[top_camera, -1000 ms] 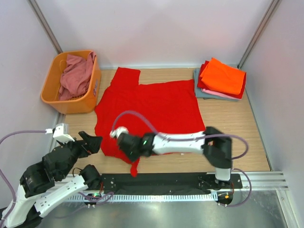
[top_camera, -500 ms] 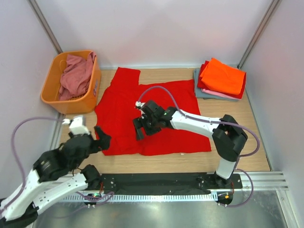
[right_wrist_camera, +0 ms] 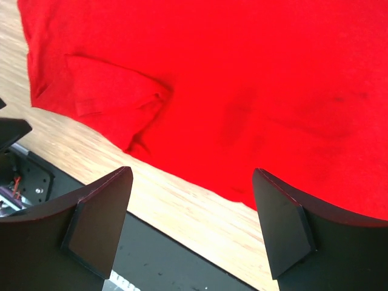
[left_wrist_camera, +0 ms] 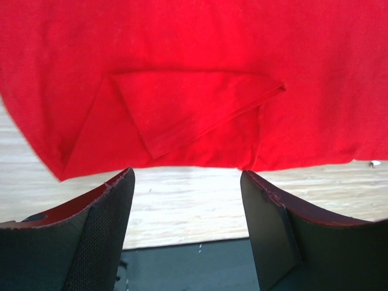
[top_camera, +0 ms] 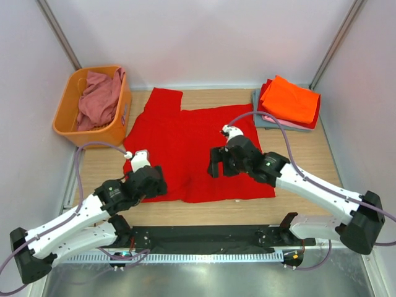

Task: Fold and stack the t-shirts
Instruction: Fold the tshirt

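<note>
Top external view: the large red t-shirt (top_camera: 192,136) is spread flat at the middle of the table (top_camera: 309,164), with one sleeve (left_wrist_camera: 194,109) folded inward near its left corner. The left gripper (left_wrist_camera: 188,179) and right gripper (right_wrist_camera: 191,176) are held wide apart above it, with nothing grasped. The folded t-shirts (top_camera: 289,102) are stacked at the far right.

Your left hand (left_wrist_camera: 188,174) hangs low, jaws spread wide and empty. Your right hand (right_wrist_camera: 193,171) is likewise wide and empty, its arm (top_camera: 309,185) bent sharply at the elbow.
</note>
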{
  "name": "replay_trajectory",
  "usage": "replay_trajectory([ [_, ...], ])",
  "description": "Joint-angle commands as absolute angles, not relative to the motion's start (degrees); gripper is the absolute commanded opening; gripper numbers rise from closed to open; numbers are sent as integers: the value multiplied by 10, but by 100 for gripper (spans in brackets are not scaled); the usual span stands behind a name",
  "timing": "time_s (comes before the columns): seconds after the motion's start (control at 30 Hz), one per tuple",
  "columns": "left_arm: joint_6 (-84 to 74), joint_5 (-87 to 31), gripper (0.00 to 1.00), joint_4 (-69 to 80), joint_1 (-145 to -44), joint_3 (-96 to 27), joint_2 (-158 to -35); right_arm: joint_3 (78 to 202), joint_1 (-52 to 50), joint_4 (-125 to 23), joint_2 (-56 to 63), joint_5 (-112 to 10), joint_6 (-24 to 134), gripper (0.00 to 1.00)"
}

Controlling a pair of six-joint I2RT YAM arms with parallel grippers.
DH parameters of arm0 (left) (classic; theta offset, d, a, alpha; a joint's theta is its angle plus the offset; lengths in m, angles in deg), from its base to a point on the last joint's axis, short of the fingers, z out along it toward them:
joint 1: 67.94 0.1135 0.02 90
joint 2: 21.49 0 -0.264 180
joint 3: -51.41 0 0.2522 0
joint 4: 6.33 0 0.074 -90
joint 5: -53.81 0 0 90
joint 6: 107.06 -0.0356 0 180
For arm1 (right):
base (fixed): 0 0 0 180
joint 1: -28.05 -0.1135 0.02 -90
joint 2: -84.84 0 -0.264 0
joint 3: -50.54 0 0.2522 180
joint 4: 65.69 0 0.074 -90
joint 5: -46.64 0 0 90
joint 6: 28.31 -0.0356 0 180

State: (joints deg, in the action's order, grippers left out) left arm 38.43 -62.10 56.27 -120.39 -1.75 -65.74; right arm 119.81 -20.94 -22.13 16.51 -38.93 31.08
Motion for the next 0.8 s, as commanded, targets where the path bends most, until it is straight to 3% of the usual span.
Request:
replay_trajectory([
  [0.0, 398, -627, 71, 477, -1203, 3, -690, 1163, -209, -209, 204, -347, 290, 87],
  [0.27, 419, -579, 60, 400, -1159, 59, -758, 1136, -209, -207, 238, -345, 284, 87],
  [0.77, 449, -564, 57, 380, -1138, 95, -813, 1112, -208, -199, 256, -329, 281, 87],
])
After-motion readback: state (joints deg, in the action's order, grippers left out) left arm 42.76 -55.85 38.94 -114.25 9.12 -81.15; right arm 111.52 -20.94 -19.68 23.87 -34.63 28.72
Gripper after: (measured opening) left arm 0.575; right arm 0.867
